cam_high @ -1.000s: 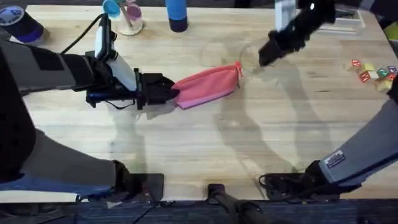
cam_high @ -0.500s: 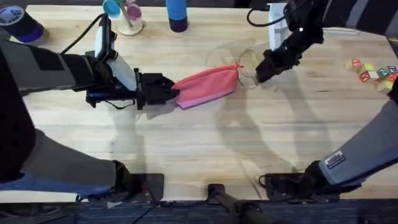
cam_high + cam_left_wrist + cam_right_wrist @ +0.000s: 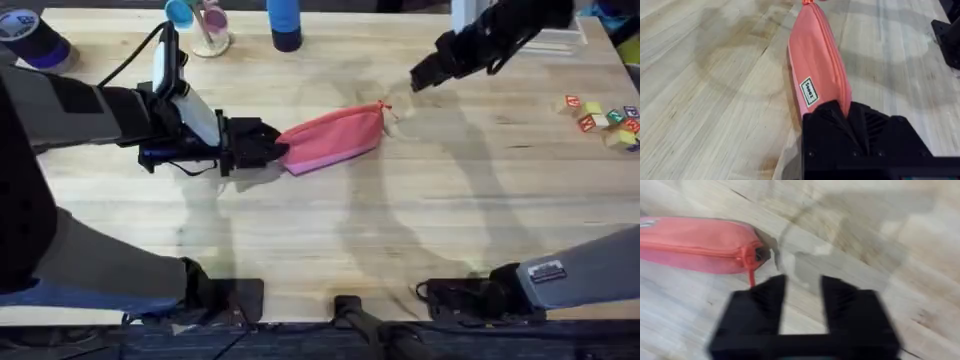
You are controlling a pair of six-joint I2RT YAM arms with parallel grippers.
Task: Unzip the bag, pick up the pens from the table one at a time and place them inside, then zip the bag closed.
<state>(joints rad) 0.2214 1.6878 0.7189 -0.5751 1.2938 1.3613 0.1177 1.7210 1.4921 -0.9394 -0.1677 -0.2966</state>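
Tabletop [image 3: 400, 230]: no pens are being seen on the wood near the bag, so loading is being judged as already done, though the inside of the bag is hidden
Bag [image 3: 332, 137]: is lying across the middle of the tabletop, between the two arms; its zipper is being shown run along to the end nearest the right arm, so the bag is being judged zipped shut or very nearly so
Left pincer [image 3: 272, 148]: is being kept clamped on the bag's near end, the fabric being pinched between the black fingers in the left wrist view [image 3: 846, 116]
Right pincer [image 3: 418, 76]: is being held apart and empty above the tabletop, near the pull end but clear of it
Zipper pull [image 3: 751, 260]: is lying free at the bag's end, touched by nothing
Remaining: little is being judged left beyond letting go of the bag
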